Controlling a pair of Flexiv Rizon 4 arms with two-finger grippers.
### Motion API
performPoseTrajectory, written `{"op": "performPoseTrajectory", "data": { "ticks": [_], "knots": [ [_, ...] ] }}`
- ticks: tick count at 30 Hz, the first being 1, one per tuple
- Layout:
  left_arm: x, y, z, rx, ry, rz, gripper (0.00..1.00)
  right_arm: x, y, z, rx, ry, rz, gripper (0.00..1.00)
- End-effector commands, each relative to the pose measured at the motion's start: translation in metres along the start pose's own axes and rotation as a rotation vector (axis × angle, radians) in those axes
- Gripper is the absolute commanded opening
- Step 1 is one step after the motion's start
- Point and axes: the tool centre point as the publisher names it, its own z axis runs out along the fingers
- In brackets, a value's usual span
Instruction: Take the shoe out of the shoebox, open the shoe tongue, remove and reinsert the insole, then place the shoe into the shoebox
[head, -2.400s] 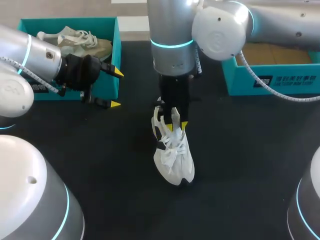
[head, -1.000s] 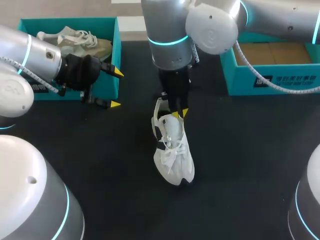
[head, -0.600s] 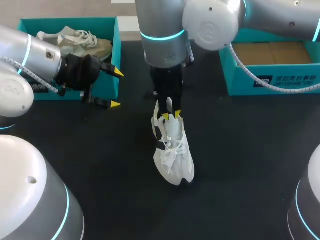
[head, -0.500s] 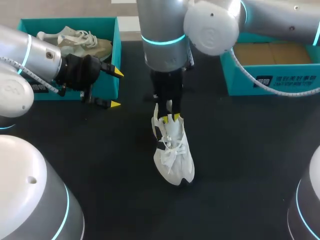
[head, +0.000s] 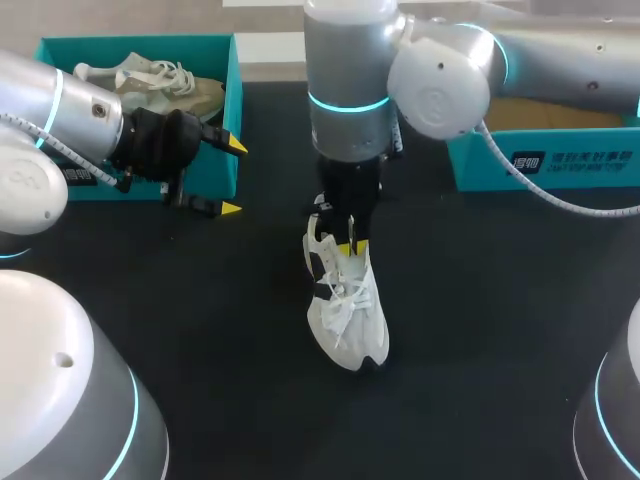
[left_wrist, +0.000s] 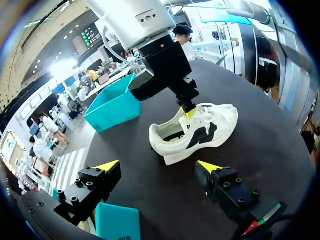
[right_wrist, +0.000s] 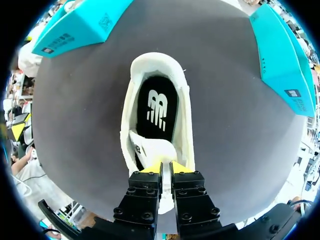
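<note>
Two tips nearly touching: clamping the tongue (right_wrist: 150, 150) thin in the right gripper (right_wrist: 161, 167), likely to peel it back off the insole (right_wrist: 157, 112). Resting the shoe (head: 345, 300) flat on the table (head: 480, 330), outside the shoebox (head: 545, 160). Parking the left gripper (head: 234, 177) wide open, empty, out of the way.

The table (head: 480, 300) is a dark, matte black surface. A white shoe (head: 345, 305) with black side panels stands upright on its sole near the middle, toe toward the near edge and heel toward the far edge. Two teal boxes sit along the far side: the left shoebox (head: 233, 95) and the right shoebox (head: 560, 165), both well apart from the shoe.
</note>
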Motion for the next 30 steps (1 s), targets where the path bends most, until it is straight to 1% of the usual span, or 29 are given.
{"op": "performPoseTrajectory", "data": {
  "ticks": [1,4,7,10,11,12,14,15,17,19,20,21,22,23,30],
  "knots": [
    [0.001,-0.001,0.0,-0.005,0.0,0.0,1.0,-0.002,-0.006,-0.021,-0.013,-0.025,0.0,0.11],
    [0.001,-0.001,0.0,-0.005,0.0,0.0,1.0,0.001,-0.012,-0.025,-0.005,-0.038,-0.002,0.13],
    [0.001,-0.001,0.0,-0.005,0.0,0.0,1.0,0.004,-0.017,-0.021,0.007,-0.032,0.001,0.12],
    [0.001,-0.001,0.0,-0.005,0.0,0.0,1.0,0.003,-0.017,-0.025,-0.016,-0.064,0.01,0.09],
    [0.001,-0.001,0.0,-0.005,0.0,0.0,1.0,0.003,-0.015,-0.029,-0.041,-0.076,0.011,0.13],
    [0.001,-0.001,0.0,-0.005,0.0,0.0,1.0,0.002,-0.013,-0.033,-0.068,-0.082,0.003,0.2],
    [0.001,-0.001,0.0,-0.005,0.0,0.0,1.0,0.002,-0.007,-0.039,-0.12,-0.105,-0.087,0.26],
    [0.001,-0.001,0.0,-0.005,0.0,0.0,1.0,0.001,-0.003,-0.041,-0.15,-0.11,-0.122,0.32],
    [0.001,-0.001,0.0,-0.005,0.0,0.0,1.0,-0.001,0.005,-0.045,-0.196,-0.128,-0.218,0.35],
    [0.001,-0.001,0.0,-0.005,0.0,0.0,1.0,-0.003,0.014,-0.049,-0.265,-0.111,-0.306,0.38],
    [0.001,-0.001,0.0,-0.005,0.0,0.0,1.0,-0.003,0.017,-0.05,-0.276,-0.113,-0.362,0.39],
    [0.001,-0.001,0.0,-0.005,0.0,0.0,1.0,-0.003,0.022,-0.054,-0.307,-0.131,-0.499,0.49],
    [0.001,-0.001,0.0,-0.005,0.0,0.0,1.0,-0.001,0.026,-0.058,-0.359,-0.122,-0.558,0.91],
    [0.001,-0.001,0.0,-0.005,0.0,0.0,1.0,-0.003,0.031,-0.062,-0.393,-0.141,-0.571,1.0],
    [0.001,-0.001,0.0,-0.005,0.0,0.0,1.0,-0.003,0.031,-0.062,-0.393,-0.141,-0.571,1.0]
  ]
}}
